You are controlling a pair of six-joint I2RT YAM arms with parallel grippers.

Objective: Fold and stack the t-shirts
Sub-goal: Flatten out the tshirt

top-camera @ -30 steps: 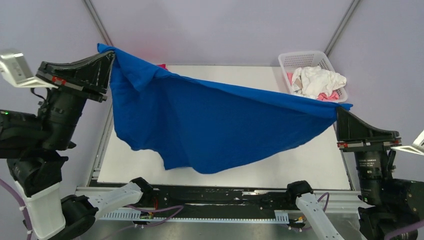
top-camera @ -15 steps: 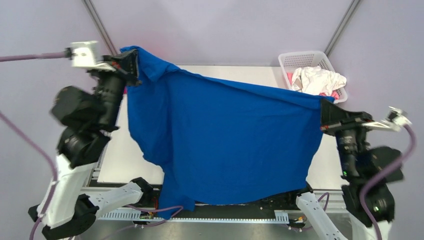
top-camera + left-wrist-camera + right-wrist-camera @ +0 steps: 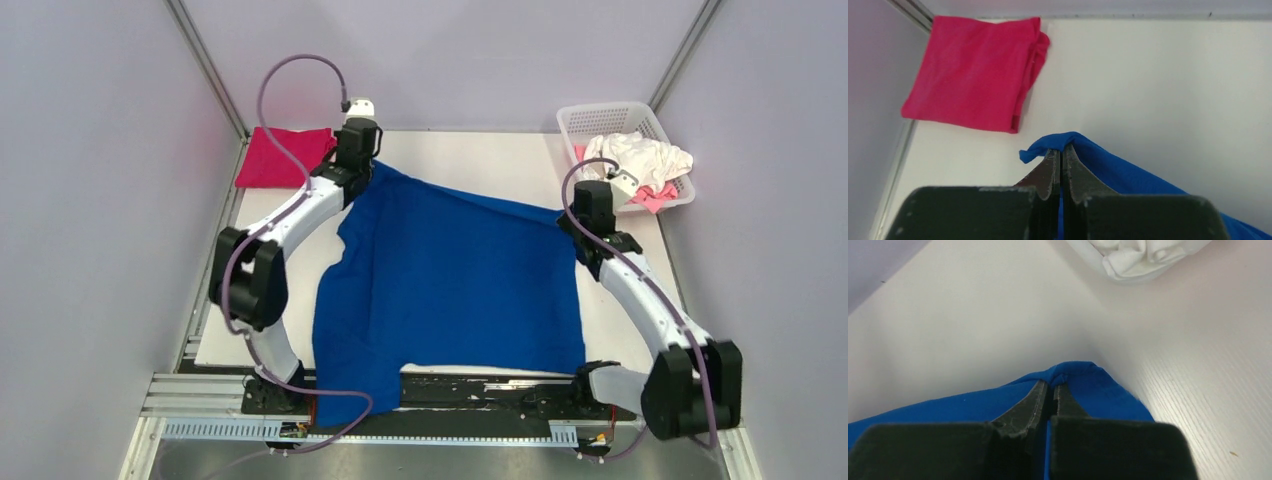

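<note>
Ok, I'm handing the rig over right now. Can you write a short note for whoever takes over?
The left tool is shut on the far-left corner of the blue t-shirt, low over the table.
The right tool is shut on its far-right corner.
The blue t-shirt lies spread out and unfolded, and its near-left part drapes over the table's near edge.
Done: the magenta t-shirt is folded at the far-left corner.
The white t-shirt and pink t-shirt are crumpled in the basket.
Left: fold the blue one, stack it on the magenta, then do the basket's two.
</note>
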